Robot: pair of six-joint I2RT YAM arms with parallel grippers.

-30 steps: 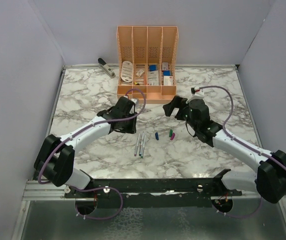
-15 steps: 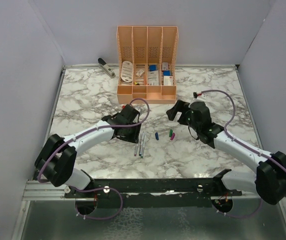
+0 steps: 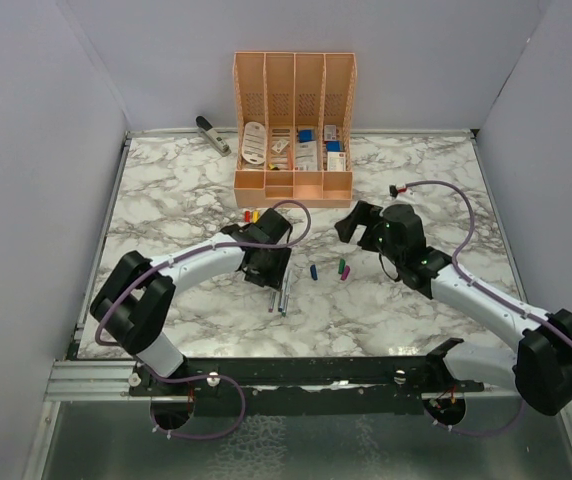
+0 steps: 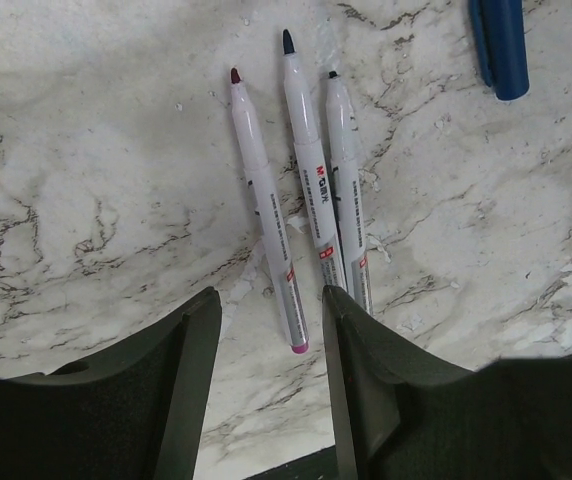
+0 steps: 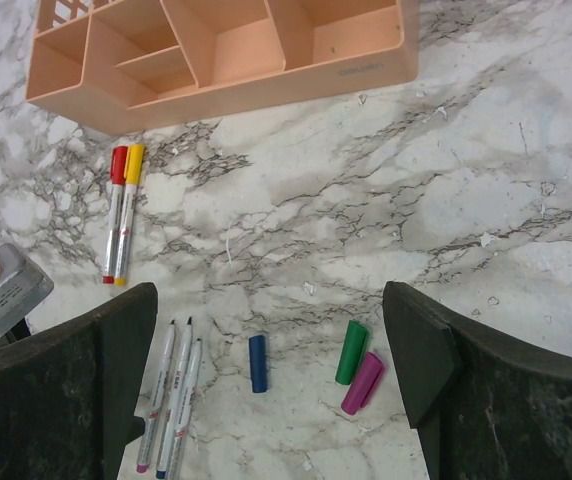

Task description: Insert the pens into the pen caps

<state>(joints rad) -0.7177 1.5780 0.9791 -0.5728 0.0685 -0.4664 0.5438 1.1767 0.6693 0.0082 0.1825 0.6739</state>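
Right, left claw [image 4: 269, 320] partly open astride the tail of the magenta-ended pen [image 4: 264, 215], three bare pens [image 4: 306, 180] lying together on the surface [image 4: 86, 180], right claw [image 5: 269, 300] wide near the loose caps [image 5: 257, 363]; pens likely light, stiff, slick, so pinch mid-barrel

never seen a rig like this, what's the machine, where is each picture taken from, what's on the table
Two robot arms are bolted at the near edge of a marble table. One picture looks down from above; the other two come from wrist cameras. The left gripper hangs open over three uncapped pens, holding nothing. The right gripper is open and empty. A blue cap, a green cap and a magenta cap lie loose. Two capped pens, red and yellow, lie by an orange desk organizer, a stapler left of it.
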